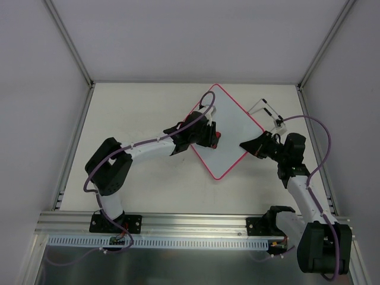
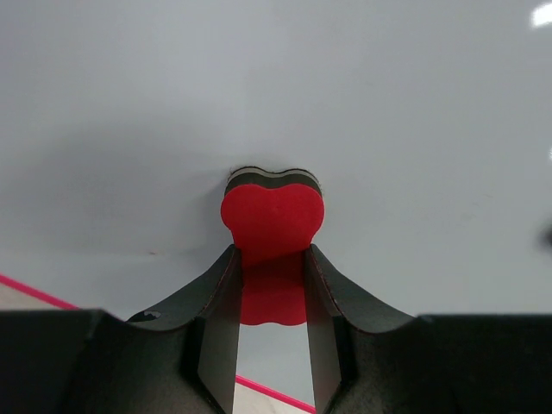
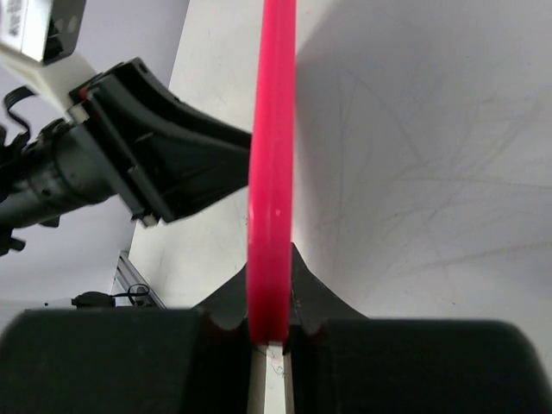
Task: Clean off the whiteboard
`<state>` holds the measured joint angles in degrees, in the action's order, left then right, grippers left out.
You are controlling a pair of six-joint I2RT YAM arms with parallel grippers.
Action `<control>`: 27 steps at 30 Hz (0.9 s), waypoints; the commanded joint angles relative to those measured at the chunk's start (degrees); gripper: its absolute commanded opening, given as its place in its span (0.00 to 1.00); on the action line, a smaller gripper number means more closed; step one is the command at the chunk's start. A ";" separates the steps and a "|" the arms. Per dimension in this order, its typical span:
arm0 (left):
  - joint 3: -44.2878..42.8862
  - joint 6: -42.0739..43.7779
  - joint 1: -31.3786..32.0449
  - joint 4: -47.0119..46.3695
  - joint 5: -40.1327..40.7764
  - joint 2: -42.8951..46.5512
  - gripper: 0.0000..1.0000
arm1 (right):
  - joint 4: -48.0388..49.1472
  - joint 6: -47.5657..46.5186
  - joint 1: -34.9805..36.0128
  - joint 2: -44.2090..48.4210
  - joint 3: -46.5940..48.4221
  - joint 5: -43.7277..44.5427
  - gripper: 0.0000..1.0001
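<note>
The whiteboard, white with a thin pink-red frame, is held up turned like a diamond over the table's middle right. No writing shows on it. My left gripper is over its left part, shut on the small red eraser, whose far end rests against the white board surface. My right gripper is at the board's right edge, shut on the pink frame, seen edge-on between the jaws.
A white wire-like stand with black tips lies just right of the board, behind the right gripper. The left arm's gripper shows in the right wrist view. Grey walls enclose the table.
</note>
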<state>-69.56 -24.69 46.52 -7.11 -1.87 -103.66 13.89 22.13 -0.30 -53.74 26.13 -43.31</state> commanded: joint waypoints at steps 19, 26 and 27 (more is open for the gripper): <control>6.72 -3.26 -10.56 1.40 -0.51 0.13 0.00 | 10.02 2.39 3.02 1.97 3.05 -16.54 0.00; 6.01 -4.31 -10.49 1.23 -2.96 -1.72 0.00 | 10.02 2.48 3.02 2.14 2.61 -16.02 0.00; 6.01 -4.93 -9.18 1.23 -2.79 -1.64 0.00 | 10.02 2.57 3.02 2.49 2.52 -15.76 0.00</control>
<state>-63.81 -29.10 34.68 -7.01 -3.97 -102.94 14.28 21.56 0.91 -54.35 26.13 -46.22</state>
